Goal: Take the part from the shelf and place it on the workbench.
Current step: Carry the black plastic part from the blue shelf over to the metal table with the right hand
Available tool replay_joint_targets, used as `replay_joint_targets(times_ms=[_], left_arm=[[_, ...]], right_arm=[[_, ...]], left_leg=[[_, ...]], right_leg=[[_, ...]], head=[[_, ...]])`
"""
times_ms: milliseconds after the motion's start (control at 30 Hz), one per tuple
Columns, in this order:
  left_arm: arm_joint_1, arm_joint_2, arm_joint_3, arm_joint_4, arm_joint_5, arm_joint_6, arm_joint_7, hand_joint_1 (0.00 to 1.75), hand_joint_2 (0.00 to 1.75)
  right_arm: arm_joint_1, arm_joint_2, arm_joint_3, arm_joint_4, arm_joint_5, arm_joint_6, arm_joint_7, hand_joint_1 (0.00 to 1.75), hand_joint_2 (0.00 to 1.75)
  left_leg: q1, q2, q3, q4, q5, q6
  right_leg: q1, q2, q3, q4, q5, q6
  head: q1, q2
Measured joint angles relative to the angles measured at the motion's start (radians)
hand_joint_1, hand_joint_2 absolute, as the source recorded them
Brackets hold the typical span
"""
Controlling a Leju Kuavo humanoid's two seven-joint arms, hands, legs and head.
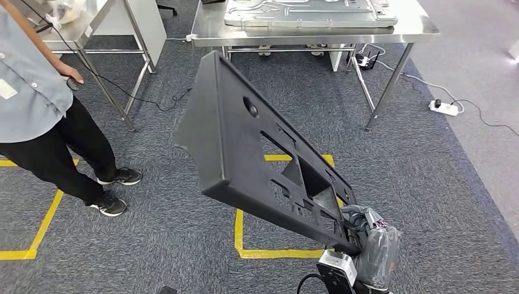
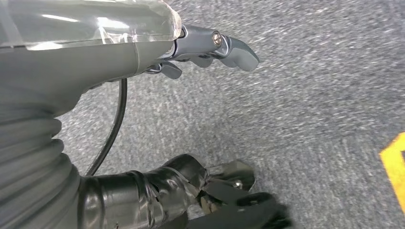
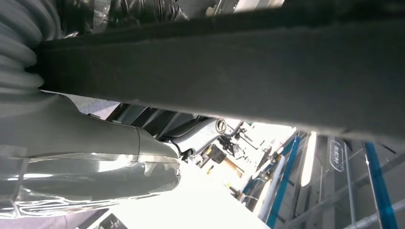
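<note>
Black part (image 1: 257, 153) (tilted upward) gripped by right robot hand (image 1: 367, 236); left robot hand (image 2: 210, 47) holds nothing.

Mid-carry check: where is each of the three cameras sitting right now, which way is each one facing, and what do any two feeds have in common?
Head view: high on the body, facing forward and down at the long black plastic panel with cut-outs, the right robot hand gripping its near end, the steel workbench ahead.
Left wrist view: behind the left robot hand, facing the grey carpet; fingers apart, holding nothing.
Right wrist view: behind the right robot hand, facing up along the panel's underside.
Shared: head and right wrist views both show the panel.
</note>
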Motion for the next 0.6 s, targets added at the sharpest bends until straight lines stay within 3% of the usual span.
replay_joint_targets(times_ms=[67,100,233,300,367,400,433,467,533,600], left_arm=[[-0.002,0.002,0.000,0.000,0.000,-0.001,-0.002,0.00,1.75],[-0.004,0.003,-0.001,0.000,-0.001,-0.002,-0.003,0.00,1.75],[-0.004,0.003,-0.003,0.000,-0.010,-0.010,-0.010,0.00,1.75],[-0.005,0.003,-0.004,0.000,-0.012,-0.015,-0.014,0.00,1.75],[-0.005,0.003,-0.006,0.000,-0.013,-0.022,-0.020,0.00,1.75],[-0.005,0.003,-0.006,0.000,-0.013,-0.027,-0.023,0.00,1.75],[-0.004,0.003,-0.006,0.000,-0.012,-0.033,-0.026,0.00,1.75],[-0.004,0.003,-0.006,0.000,-0.011,-0.037,-0.029,0.00,1.75],[-0.004,0.003,-0.006,0.000,-0.009,-0.042,-0.033,0.00,1.75],[-0.004,0.003,-0.006,0.000,-0.009,-0.043,-0.036,0.00,1.75]], right_arm=[[-0.004,-0.003,0.009,0.002,0.001,0.001,0.009,1.71,1.75],[-0.007,-0.004,0.015,0.005,0.007,0.001,0.014,1.71,1.75],[-0.011,-0.006,0.026,0.010,0.062,0.000,0.021,1.71,1.75],[-0.015,-0.008,0.029,0.013,0.072,0.000,0.025,1.71,1.75],[-0.018,-0.011,0.033,0.019,0.072,0.000,0.030,1.71,1.75],[-0.019,-0.013,0.036,0.022,0.070,0.000,0.032,1.71,1.75],[-0.020,-0.015,0.037,0.025,0.067,0.000,0.034,1.71,1.75],[-0.021,-0.017,0.038,0.028,0.064,0.000,0.036,1.71,1.75],[-0.026,-0.021,0.042,0.032,0.059,0.000,0.039,1.71,1.75],[-0.031,-0.022,0.047,0.033,0.055,0.000,0.041,1.71,1.75]], left_leg=[[-0.005,-0.004,0.050,-0.120,0.048,0.012],[-0.008,-0.006,0.060,-0.149,0.054,0.016],[-0.006,-0.004,0.069,-0.174,0.065,0.029],[0.000,0.000,0.074,-0.184,0.073,0.036],[0.000,0.003,0.073,-0.185,0.073,0.039],[0.000,0.004,0.072,-0.185,0.072,0.039],[0.001,0.004,0.073,-0.184,0.071,0.038],[0.002,0.004,0.074,-0.183,0.070,0.036],[0.003,0.004,0.076,-0.178,0.064,0.027],[-0.001,0.004,0.076,-0.171,0.057,0.015]], right_leg=[[0.005,0.005,0.002,0.002,-0.003,0.005],[0.005,0.006,0.002,0.003,-0.003,0.010],[0.002,0.003,0.000,0.007,-0.009,0.034],[-0.002,-0.006,-0.031,0.075,-0.053,0.045],[-0.008,-0.010,-0.091,0.199,-0.114,0.056],[-0.011,-0.011,-0.113,0.245,-0.126,0.060],[-0.014,-0.012,-0.120,0.257,-0.120,0.063],[-0.017,-0.014,-0.107,0.230,-0.094,0.066],[-0.021,-0.023,-0.043,0.102,-0.031,0.067],[-0.018,-0.027,-0.002,0.015,-0.005,0.059]], head=[[0.000,0.000],[0.000,0.000],[0.001,0.000],[0.001,0.000],[0.002,0.000],[0.002,0.000],[0.001,0.000],[0.002,0.000],[0.002,0.000],[0.001,0.000]])
